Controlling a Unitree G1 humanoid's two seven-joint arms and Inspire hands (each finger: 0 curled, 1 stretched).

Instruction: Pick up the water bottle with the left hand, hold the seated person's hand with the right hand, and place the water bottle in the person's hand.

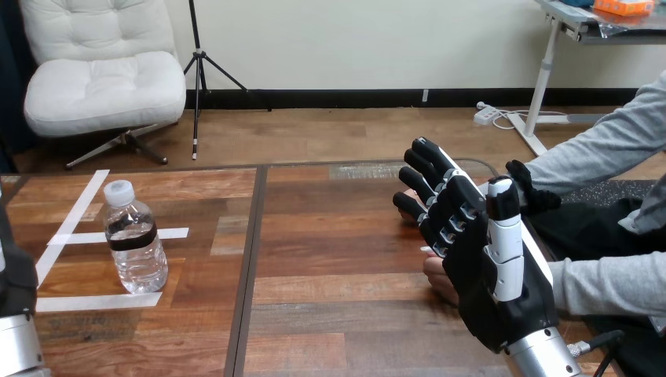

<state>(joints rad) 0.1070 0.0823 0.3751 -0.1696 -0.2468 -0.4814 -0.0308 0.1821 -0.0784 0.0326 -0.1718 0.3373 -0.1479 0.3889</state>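
At the far left, the robot's left hand is cut off by the picture's edge. We see just a dark piece of it above the silver forearm, and we cannot tell how it is set. It is apart from the water bottle.

The clear bottle stands upright near the left end of the wooden table, its long axis vertical and its white cap pointing straight up. A dark band wraps its middle. It sits among strips of white tape stuck to the tabletop, and nothing touches it.

Well apart, on the right side, the robot's right hand is raised with its palm toward us, its fingers straight, held side by side and pointing up and leftward. Behind it lies the person's hand, at the end of the lower grey sleeve. We see only a patch of it at the robot palm's left edge, and the rest is hidden. We cannot tell whether the two touch.
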